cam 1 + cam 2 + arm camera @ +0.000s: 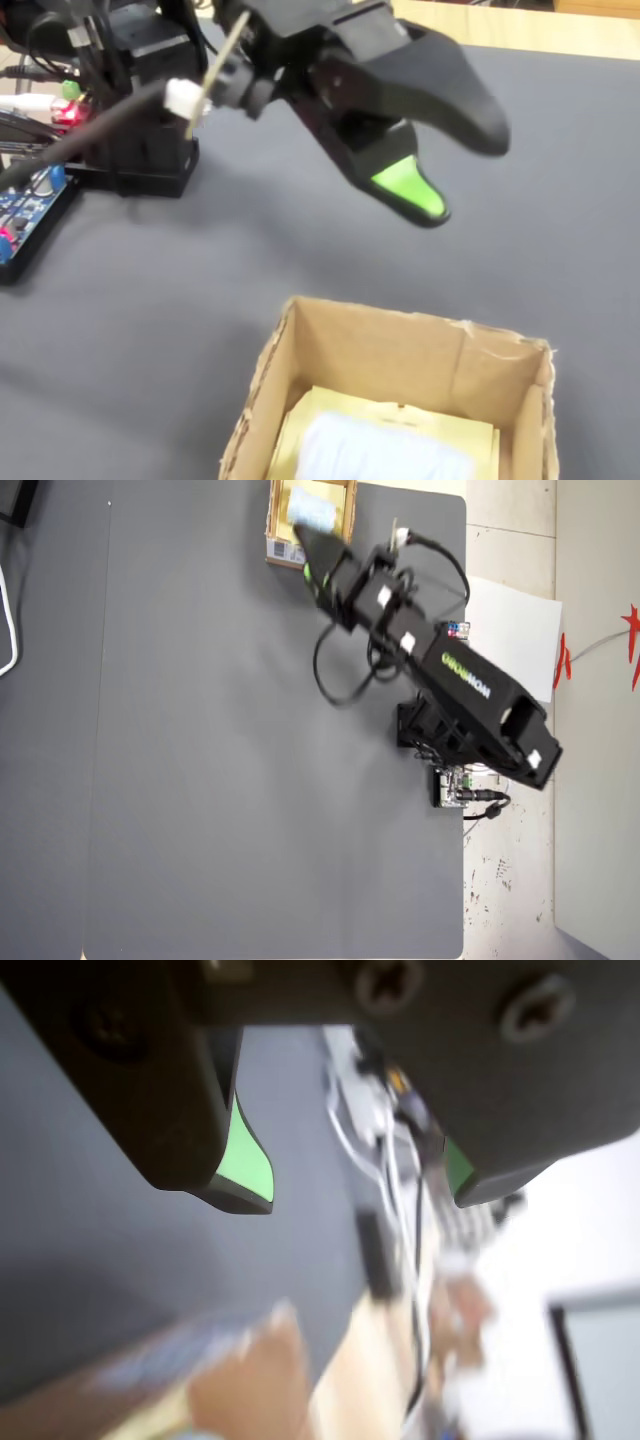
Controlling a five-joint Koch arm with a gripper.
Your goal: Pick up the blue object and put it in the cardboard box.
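Already Boxed: Pale Blue Lump Lies Under an Empty Gripper

Nearest the fixed camera, the small tan rectangular cardboard box (400, 365) stands open on the dark grey table mat (150, 300). On its pale yellowish floor lies the very pale blue, almost white, soft oblong lump (385, 452), low in the frame and partly cut off by the picture's edge.

Above and behind the box hangs the black gripper with green pads (440, 170). Its jaws stand well apart, as the wrist view shows with a wide gap between the two green-lined fingertips (250, 1165), and nothing is held between them. The blue object is clear of the gripper, below it inside the box walls.

From overhead, the box (275, 510) sits at the top edge of the mat, a white barcode label (285, 551) on its outer side, with the gripper (318, 565) just over its lower rim.

Farther back in the fixed view stand the arm's black base (140, 110) and a blue circuit board (25, 215) with cables, well apart from the box. Nothing lies between gripper and box.
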